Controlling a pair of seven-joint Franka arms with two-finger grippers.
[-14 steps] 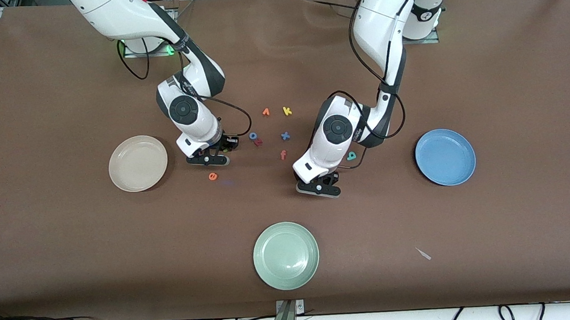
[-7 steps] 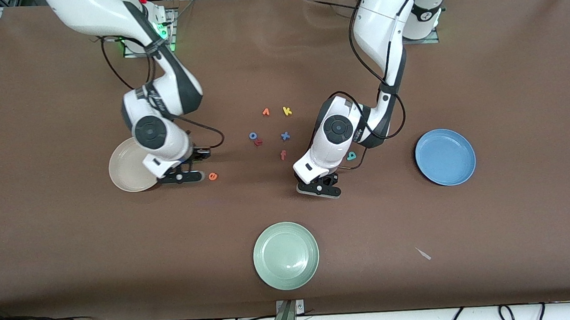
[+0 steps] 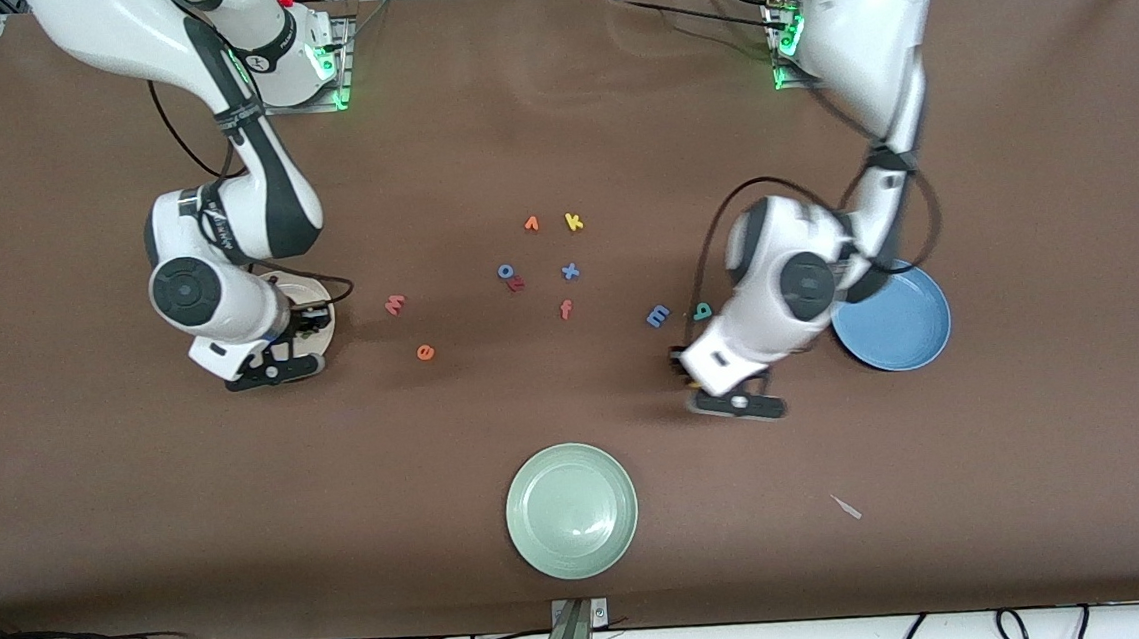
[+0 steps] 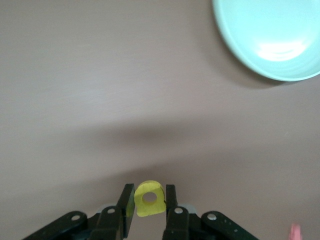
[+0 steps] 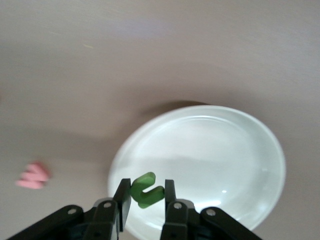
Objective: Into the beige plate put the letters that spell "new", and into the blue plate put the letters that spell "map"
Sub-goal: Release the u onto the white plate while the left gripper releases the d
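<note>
My right gripper [image 5: 146, 192] is shut on the green "n" [image 5: 146, 190] and hangs over the beige plate [image 5: 215, 160], which shows only as a sliver [image 3: 321, 322] under the arm in the front view. The pink "w" [image 3: 395, 305] and orange "e" [image 3: 424, 352] lie on the table beside that plate. My left gripper [image 4: 149, 200] is shut on the yellow "p" [image 4: 149, 199], over bare table close to the blue plate [image 3: 906, 326]. The blue "m" [image 3: 658, 315] and teal "a" [image 3: 702, 311] lie near it.
A pale green plate [image 3: 571, 510] sits near the table's front edge. Several other letters lie mid-table: a yellow "k" [image 3: 574, 222], a blue "x" [image 3: 570, 271], a blue "o" [image 3: 505, 272] touching a red letter, and an orange-red "f" [image 3: 566, 309].
My right arm swung from the letters to over the beige plate, carrying the "n". My left gripper shut on the "p" and moved toward the blue plate, uncovering the "m".
</note>
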